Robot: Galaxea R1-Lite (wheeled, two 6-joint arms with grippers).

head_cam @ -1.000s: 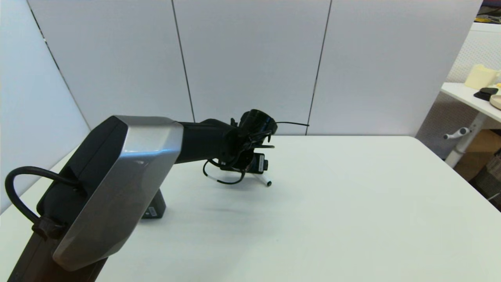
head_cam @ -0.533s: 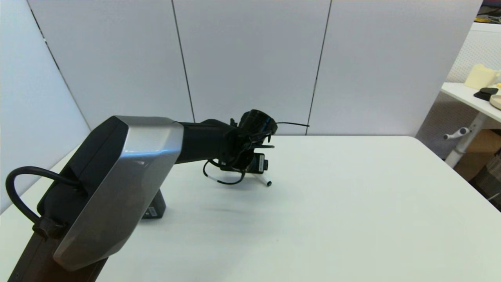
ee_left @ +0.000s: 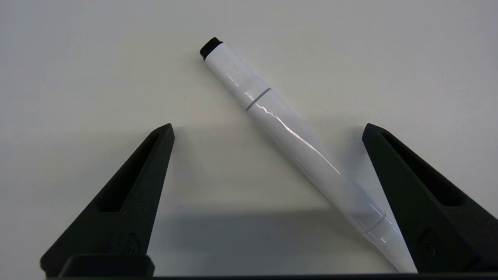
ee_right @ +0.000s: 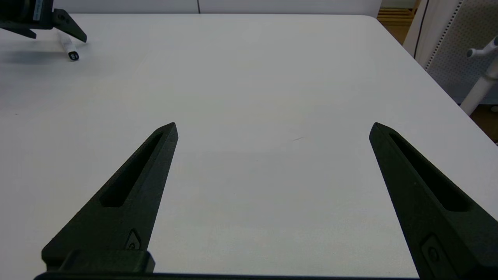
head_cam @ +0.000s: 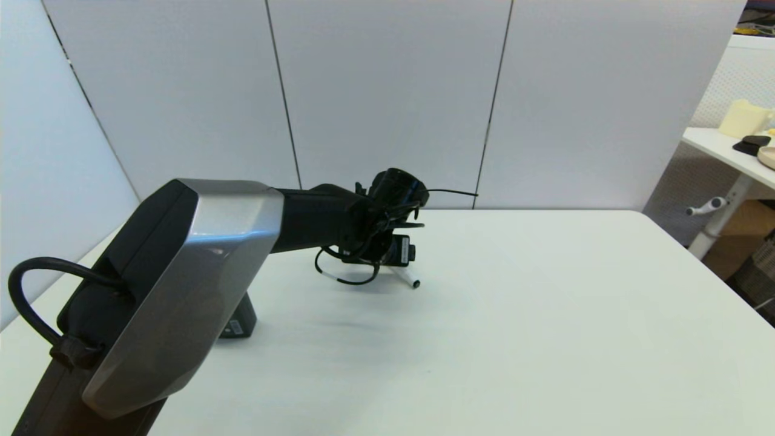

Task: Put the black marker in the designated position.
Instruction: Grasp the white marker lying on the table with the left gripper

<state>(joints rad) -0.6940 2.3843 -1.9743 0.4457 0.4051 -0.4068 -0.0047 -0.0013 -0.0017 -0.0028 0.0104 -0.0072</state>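
The left gripper (ee_left: 268,132) hangs low over the white surface (head_cam: 545,315), spread wide and grasping nothing, and the black marker (ee_left: 288,136) lies flat between its two fingers. In the left wrist view the marker runs diagonally: its small black end points toward 11 o'clock, while the other end slides under the finger (ee_left: 420,202) on the 4 o'clock side, very near it or touching; I cannot tell which. In the head view the marker (head_cam: 408,279) peeks out just beneath the gripper, at about 11 o'clock from the middle of the surface, black end nearest the camera.

By my reading, this is either the instant before a grasp or just after a release; one moment alone cannot settle it. No outline or holder marks the designated position, so whether the marker already lies there cannot be judged. If a pick is intended, the fingers need to close across the barrel, and because the marker sits skewed and off-centre, it may roll or pivot as they meet it.

The right gripper (ee_right: 272,132) is parked off to the right, also spread and empty, looking across bare surface at the distant marker (ee_right: 70,49).

The left arm's large silver housing (head_cam: 181,290) blocks much of the head view. A dark grey box (head_cam: 241,321) behind it shows only a corner, and most of the marker's barrel is hidden there by the gripper.
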